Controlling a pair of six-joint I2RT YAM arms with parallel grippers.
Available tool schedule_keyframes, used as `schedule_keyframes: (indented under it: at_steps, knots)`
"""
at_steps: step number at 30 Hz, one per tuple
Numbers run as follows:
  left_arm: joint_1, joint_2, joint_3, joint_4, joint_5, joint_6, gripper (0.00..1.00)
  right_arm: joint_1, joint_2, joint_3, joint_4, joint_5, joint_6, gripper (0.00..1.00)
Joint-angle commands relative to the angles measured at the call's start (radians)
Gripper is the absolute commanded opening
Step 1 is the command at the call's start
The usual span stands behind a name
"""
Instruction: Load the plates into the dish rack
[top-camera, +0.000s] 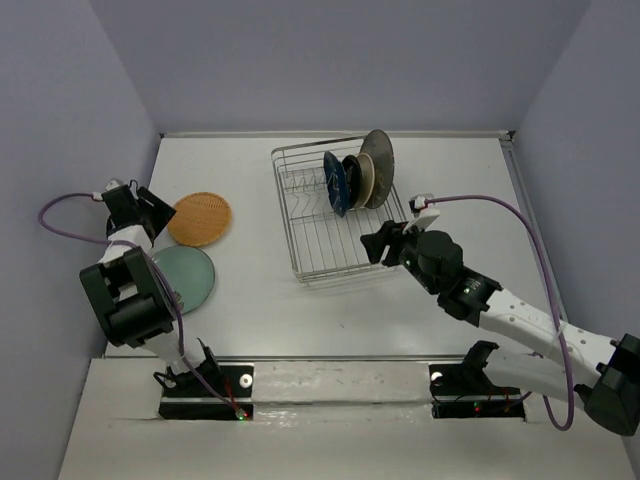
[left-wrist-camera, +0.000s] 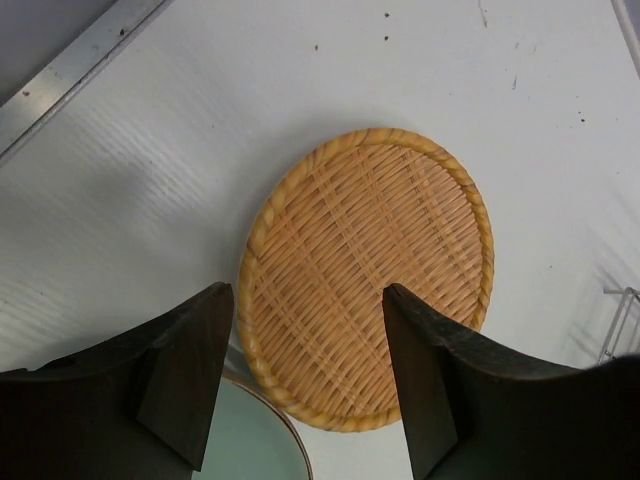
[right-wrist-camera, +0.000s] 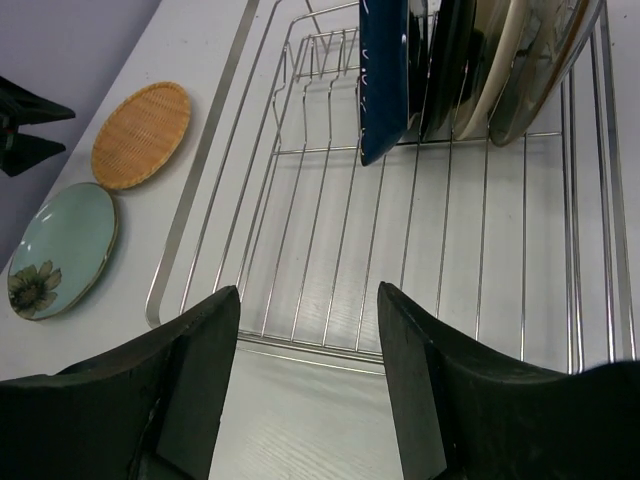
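The silver wire dish rack (top-camera: 300, 215) stands at the table's middle back, also in the right wrist view (right-wrist-camera: 300, 230). Upright in it stand the dark blue plate (top-camera: 335, 184), the black plate (top-camera: 351, 180), the cream plate (top-camera: 364, 180) and the grey plate (top-camera: 379, 168). The orange woven plate (top-camera: 199, 219) and the pale teal plate (top-camera: 184, 279) lie flat on the left. My left gripper (top-camera: 152, 210) is open, just left of the woven plate (left-wrist-camera: 368, 275), above its near edge. My right gripper (top-camera: 378, 245) is open and empty at the rack's near right edge.
The white table's left edge has a metal rim (left-wrist-camera: 70, 70) beside the left gripper. Purple-grey walls close in the back and both sides. The rack's left half (right-wrist-camera: 330, 200) holds only bare wires. The teal plate (right-wrist-camera: 60, 250) bears a flower print.
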Motion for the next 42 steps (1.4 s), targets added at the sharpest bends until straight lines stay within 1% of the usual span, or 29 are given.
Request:
schedule_keyframes:
  at_steps: [1,5,8,12,13,15,18,19,20,21,22,26,28,31,33,34,37,38,40,41,42]
  knots:
    - [0.007,0.08,0.075,0.026,0.012,0.102,0.71,0.006,-0.016,-0.01,0.077,-0.028,0.0,0.62]
    - [0.009,0.168,0.121,0.008,0.003,0.13,0.69,0.006,-0.016,-0.018,0.08,-0.031,0.001,0.62]
    - [0.009,0.21,0.144,0.012,0.056,0.125,0.66,0.006,-0.014,-0.021,0.08,-0.025,0.001,0.62]
    - [0.009,0.257,0.153,0.011,0.069,0.128,0.64,0.006,-0.005,-0.018,0.083,-0.027,0.004,0.62]
    - [0.009,0.264,0.152,0.012,0.07,0.128,0.61,0.006,-0.004,-0.021,0.083,-0.025,0.006,0.62]
    - [0.009,0.287,0.144,0.034,0.096,0.122,0.58,0.006,0.003,-0.021,0.083,-0.027,0.009,0.62]
    - [0.009,0.309,0.135,0.075,0.138,0.094,0.44,0.006,0.007,-0.021,0.087,-0.027,0.012,0.62]
    - [0.009,0.313,0.133,0.086,0.148,0.088,0.32,0.006,0.013,-0.021,0.089,-0.027,0.012,0.61]
    - [0.009,0.316,0.132,0.106,0.156,0.081,0.24,0.006,0.016,-0.021,0.09,-0.027,0.012,0.61]
    - [0.009,0.316,0.127,0.112,0.159,0.076,0.1,0.006,0.019,-0.021,0.09,-0.025,0.012,0.61]
    - [0.009,0.307,0.122,0.129,0.161,0.067,0.06,0.006,0.021,-0.019,0.09,-0.022,0.012,0.61]
    - [0.009,0.234,0.101,0.175,0.156,0.051,0.06,0.006,0.027,-0.013,0.093,-0.031,0.011,0.61]
    - [0.01,0.189,0.066,0.214,0.162,0.012,0.06,0.006,0.029,-0.001,0.097,-0.054,0.008,0.62]
    - [0.007,0.093,0.001,0.366,0.202,-0.105,0.06,0.006,0.032,0.031,0.097,-0.123,-0.003,0.68]
    - [-0.002,0.027,-0.032,0.411,0.214,-0.172,0.06,0.006,0.03,0.056,0.097,-0.197,-0.006,0.72]
    - [-0.008,-0.021,-0.042,0.437,0.214,-0.188,0.06,0.006,0.032,0.065,0.095,-0.226,-0.011,0.76]
    - [-0.025,-0.096,-0.078,0.465,0.218,-0.245,0.06,0.006,0.055,0.106,0.092,-0.324,-0.011,0.82]
    - [-0.03,-0.155,-0.095,0.497,0.221,-0.266,0.06,0.006,0.065,0.117,0.089,-0.356,0.001,0.84]
    - [-0.04,-0.226,-0.163,0.535,0.233,-0.326,0.06,0.006,0.097,0.137,0.087,-0.39,0.018,0.87]
    - [-0.051,-0.31,-0.219,0.579,0.227,-0.385,0.06,0.006,0.107,0.158,0.09,-0.406,0.02,0.89]
    - [-0.084,-0.35,-0.244,0.601,0.225,-0.407,0.06,0.006,0.131,0.171,0.089,-0.43,0.017,0.89]
